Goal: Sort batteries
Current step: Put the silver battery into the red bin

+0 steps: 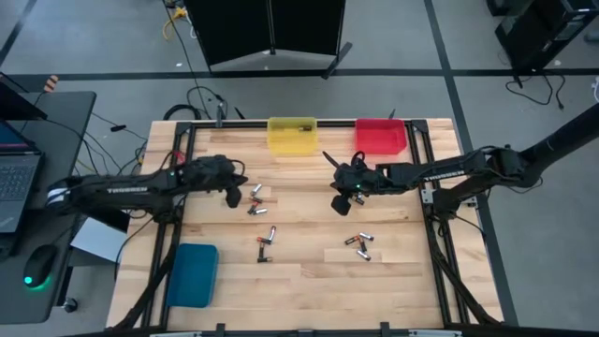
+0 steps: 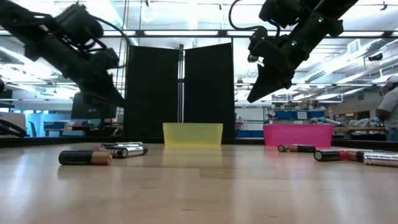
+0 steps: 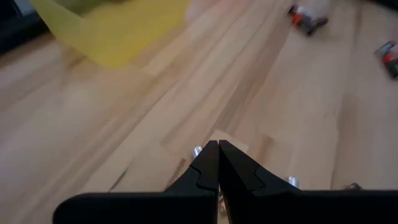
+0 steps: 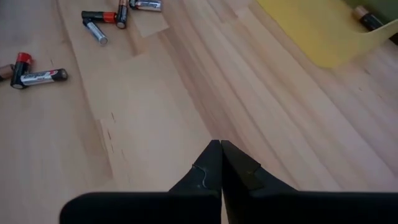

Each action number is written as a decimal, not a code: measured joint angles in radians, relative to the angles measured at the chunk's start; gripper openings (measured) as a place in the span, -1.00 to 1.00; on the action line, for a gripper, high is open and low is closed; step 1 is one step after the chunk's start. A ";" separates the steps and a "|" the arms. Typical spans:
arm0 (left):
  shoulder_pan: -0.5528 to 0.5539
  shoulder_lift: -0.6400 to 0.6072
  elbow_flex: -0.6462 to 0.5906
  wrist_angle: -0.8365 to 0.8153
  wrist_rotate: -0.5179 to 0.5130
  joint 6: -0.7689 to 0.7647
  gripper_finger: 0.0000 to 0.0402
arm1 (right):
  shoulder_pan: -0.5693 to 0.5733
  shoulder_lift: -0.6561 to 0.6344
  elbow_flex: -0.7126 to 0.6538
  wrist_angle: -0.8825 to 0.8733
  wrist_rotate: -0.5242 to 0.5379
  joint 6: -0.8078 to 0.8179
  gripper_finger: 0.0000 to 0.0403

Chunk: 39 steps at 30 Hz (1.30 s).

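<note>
Batteries (image 1: pixel 257 198) lie in four loose clusters on the pale wooden bench (image 1: pixel 299 290): one just left of centre, a second (image 1: pixel 267 241) nearer the front edge, a third (image 1: pixel 358 245) toward the right side, a fourth partly hidden under the right gripper. The left gripper (image 1: pixel 232 197) hangs above the bench beside the first cluster, fingers pressed together and empty. The right gripper (image 1: pixel 339 203) hovers right of centre, also closed on nothing. A yellow bin (image 1: pixel 292 136) and a red bin (image 1: pixel 381 137) stand side by side along the back edge, the yellow one with a battery inside; a blue bin (image 1: pixel 192 274) sits near the front left corner. Beyond the back edge stand black partition panels (image 2: pixel 180 90) on a grey floor. A laptop (image 1: pixel 17 183) and mouse (image 1: pixel 37 265) rest on a desk to the left, and a person (image 2: pixel 388 109) shows at the room's far right.
</note>
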 joint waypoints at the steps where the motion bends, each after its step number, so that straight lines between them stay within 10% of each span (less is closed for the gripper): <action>1: 0.000 0.031 0.012 -0.008 0.000 0.000 -0.92 | 0.000 0.000 0.000 0.000 0.000 0.000 -0.96; 22: 0.000 0.436 0.113 0.025 0.046 -0.074 -0.22 | 0.000 0.000 0.000 -0.002 0.001 -0.007 -0.96; 39: 0.000 0.527 0.116 0.045 -0.011 -0.030 -0.53 | 0.018 0.001 0.000 -0.004 0.026 -0.011 -0.96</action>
